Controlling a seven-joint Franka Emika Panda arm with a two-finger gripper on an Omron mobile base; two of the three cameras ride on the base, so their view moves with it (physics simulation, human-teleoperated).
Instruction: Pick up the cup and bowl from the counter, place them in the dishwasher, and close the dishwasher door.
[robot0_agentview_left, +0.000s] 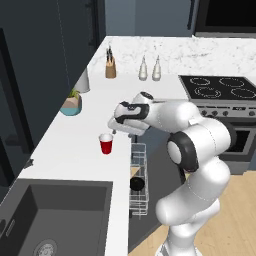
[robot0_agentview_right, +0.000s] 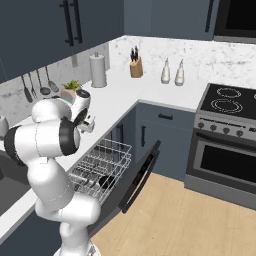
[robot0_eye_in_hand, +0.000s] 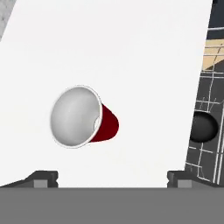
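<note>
Going left to right in the left base view: the sink (robot0_agentview_left: 60, 212) fills the lower left, and the plant pot (robot0_agentview_left: 71, 105) sits at the left edge of the desk (robot0_agentview_left: 75, 150). The cup (robot0_agentview_left: 106, 143) stands upright at centre left on the desk, near its front edge. My gripper (robot0_agentview_left: 120, 126) hangs just above and to the right of the cup, not touching it. Below the centre, the rack (robot0_agentview_left: 139, 180) is pulled out of the dishwasher, and the bowl (robot0_agentview_left: 137, 184) already lies in it.

In the hand view the cup (robot0_eye_in_hand: 83, 117) is left of centre, its white mouth facing the camera, and my fingertips (robot0_eye_in_hand: 41, 178) rise at the bottom corners, spread wide with nothing between them. The bowl (robot0_eye_in_hand: 203, 127) shows at the right edge, in the rack.

In the right base view the door (robot0_agentview_right: 140, 175) hangs open at centre.

I judge the bowl done and the cup not yet in hand. Next I should shift over the cup until it sits between my fingers, come down, and close on its wall.
</note>
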